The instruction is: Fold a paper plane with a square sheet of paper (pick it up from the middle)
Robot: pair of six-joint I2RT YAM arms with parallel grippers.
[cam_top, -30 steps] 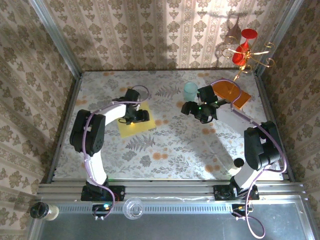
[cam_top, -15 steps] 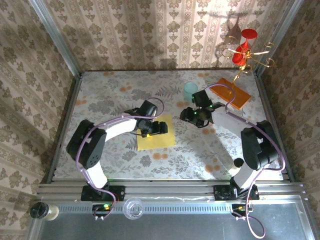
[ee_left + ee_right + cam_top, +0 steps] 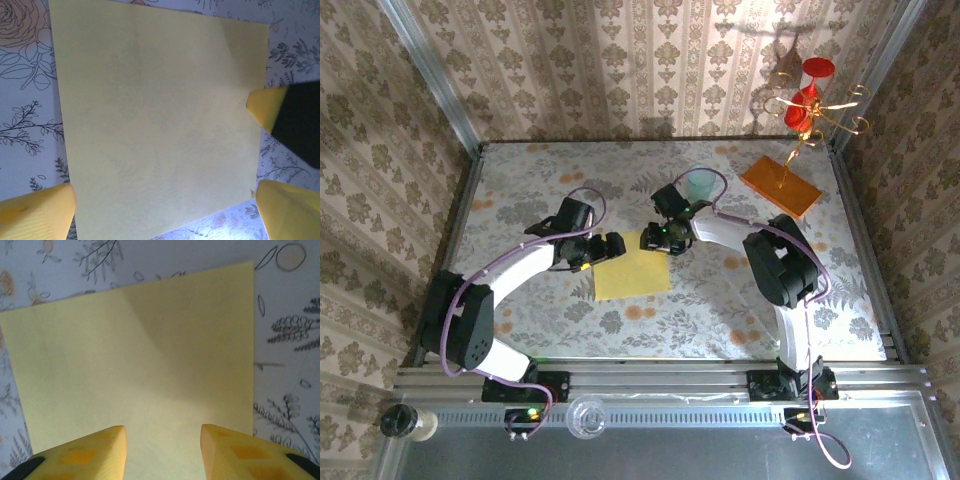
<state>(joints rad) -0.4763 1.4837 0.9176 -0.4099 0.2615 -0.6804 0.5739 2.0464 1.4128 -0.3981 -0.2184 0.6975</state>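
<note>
The square sheet of paper (image 3: pixel 633 270) is plain yellow and lies flat and unfolded on the floral table, a little left of centre. My left gripper (image 3: pixel 609 249) hangs at its left edge, open wide. In the left wrist view its jaws (image 3: pixel 165 220) span nearly the whole sheet (image 3: pixel 155 115), and one right fingertip (image 3: pixel 264 105) pokes in at the sheet's side. My right gripper (image 3: pixel 657 239) is at the sheet's far edge, open. Seen from the right wrist, it (image 3: pixel 162 447) hovers over the sheet (image 3: pixel 135 365) with a gap between the pads. A paper plane is out of view.
A pale teal cup (image 3: pixel 700 183) stands just behind the right gripper. An orange slab (image 3: pixel 780 186) with a gold stand (image 3: pixel 812 105) holding red pieces sits at the back right. Walls close in the table (image 3: pixel 720 300) on three sides.
The sheet slid right and nearer with the left gripper, which then backed to its left edge and opened wider. The right gripper came left from beside the cup and narrowed its jaws.
</note>
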